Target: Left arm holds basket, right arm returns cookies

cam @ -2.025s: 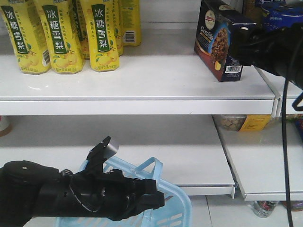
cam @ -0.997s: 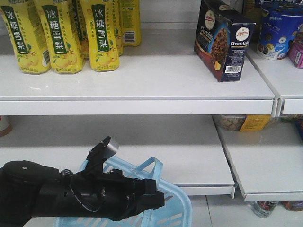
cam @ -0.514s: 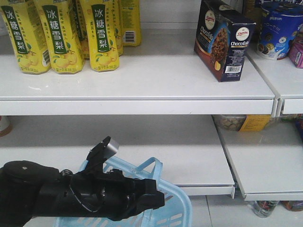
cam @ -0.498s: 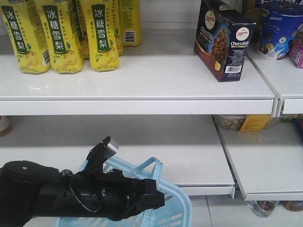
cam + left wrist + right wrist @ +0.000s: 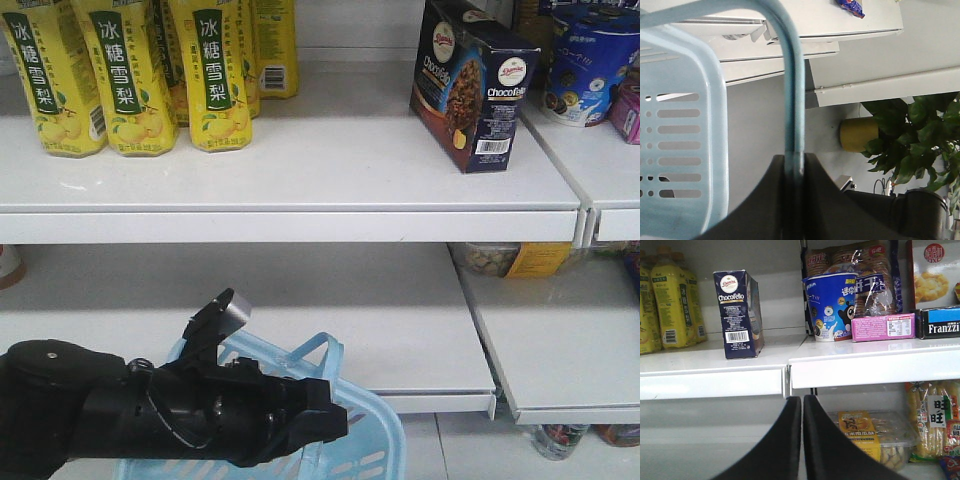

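Cookies (image 5: pixel 738 315) on shelf (image 5: pixel 715 362) — right tool (image 5: pixel 802 405) well apart.

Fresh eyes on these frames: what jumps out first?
The dark navy rectangular Chocofello cookie box stands upright and alone at the right end of the upper white shelf, with a row of yellow pear-drink bottles at its left end. Bottom left, the bulky matte-black left arm grips a thin loop handle of the light blue slotted plastic basket. The right gripper sits below shelf level, fingers together, holding nothing.

The basket (image 5: pixel 365 440) was moulded in smooth light-blue plastic; the left arm (image 5: pixel 150 415) was finished matt black; the Chocofello box (image 5: pixel 470 80) was printed, slightly glossy card; the shelf (image 5: pixel 300 170) was smooth white-painted.
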Controlling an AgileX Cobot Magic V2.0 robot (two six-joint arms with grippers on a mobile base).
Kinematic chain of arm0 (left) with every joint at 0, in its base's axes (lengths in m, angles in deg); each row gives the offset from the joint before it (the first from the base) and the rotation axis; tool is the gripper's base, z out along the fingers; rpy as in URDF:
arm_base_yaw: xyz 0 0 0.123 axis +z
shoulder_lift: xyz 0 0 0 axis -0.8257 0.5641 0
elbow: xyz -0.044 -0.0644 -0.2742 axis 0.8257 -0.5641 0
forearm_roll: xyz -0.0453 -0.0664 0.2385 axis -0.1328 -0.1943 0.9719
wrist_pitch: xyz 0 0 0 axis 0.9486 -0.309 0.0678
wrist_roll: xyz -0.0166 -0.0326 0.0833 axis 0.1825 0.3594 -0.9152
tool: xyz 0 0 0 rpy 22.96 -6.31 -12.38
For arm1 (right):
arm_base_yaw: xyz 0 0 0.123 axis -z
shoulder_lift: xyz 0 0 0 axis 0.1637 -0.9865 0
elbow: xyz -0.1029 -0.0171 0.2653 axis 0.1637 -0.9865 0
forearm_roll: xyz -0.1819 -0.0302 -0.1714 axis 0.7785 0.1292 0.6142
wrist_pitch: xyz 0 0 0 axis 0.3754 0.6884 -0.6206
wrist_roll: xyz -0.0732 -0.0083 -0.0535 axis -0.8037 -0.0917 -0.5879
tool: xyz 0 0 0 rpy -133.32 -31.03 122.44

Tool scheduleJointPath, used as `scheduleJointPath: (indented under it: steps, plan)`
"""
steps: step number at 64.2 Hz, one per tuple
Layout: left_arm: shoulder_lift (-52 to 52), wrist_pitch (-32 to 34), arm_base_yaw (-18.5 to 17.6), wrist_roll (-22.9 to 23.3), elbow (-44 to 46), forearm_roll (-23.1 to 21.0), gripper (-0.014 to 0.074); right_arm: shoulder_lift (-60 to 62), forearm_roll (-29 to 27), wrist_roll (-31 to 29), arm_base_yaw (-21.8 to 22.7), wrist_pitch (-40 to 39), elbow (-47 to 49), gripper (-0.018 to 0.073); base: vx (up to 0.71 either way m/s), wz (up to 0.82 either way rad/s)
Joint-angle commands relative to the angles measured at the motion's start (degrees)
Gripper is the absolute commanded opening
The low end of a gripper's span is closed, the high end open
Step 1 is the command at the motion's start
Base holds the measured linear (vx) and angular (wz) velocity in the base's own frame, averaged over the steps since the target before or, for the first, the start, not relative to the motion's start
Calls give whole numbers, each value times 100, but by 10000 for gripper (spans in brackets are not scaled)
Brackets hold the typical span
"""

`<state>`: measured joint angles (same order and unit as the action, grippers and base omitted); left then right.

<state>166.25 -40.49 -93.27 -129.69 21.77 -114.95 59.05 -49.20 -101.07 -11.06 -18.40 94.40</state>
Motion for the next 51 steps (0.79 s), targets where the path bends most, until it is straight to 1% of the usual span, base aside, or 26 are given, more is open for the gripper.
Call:
scheduleJointPath:
  steps: [1, 25, 29, 40, 46, 51]
  plan:
    - [-235, -141, -4, -97, 171, -247, -6, -69, -48, -32, 40, 110, 148, -8, 0, 0]
    - [-235, -141, -4, -97, 171, -247, -6, -69, -48, -32, 40, 110, 148, -8, 0, 0]
    - [-235, -143, -4, -97, 171, -185, -6, -69, -48, -32, 40, 110, 148, -8, 0, 0]
    - [-252, -460, -4, -104, 171, -130, -6, -69, -48, -32, 40, 110, 148, -8, 0, 0]
    - [-314, -622, -4, -147, 171, 3, -6, -69, -48, -32, 40, 110, 148, -8, 0, 0]
    - [-510, -639, -4, -220, 157, 243, -6, -69, -48, -32, 40, 110, 148, -8, 0, 0]
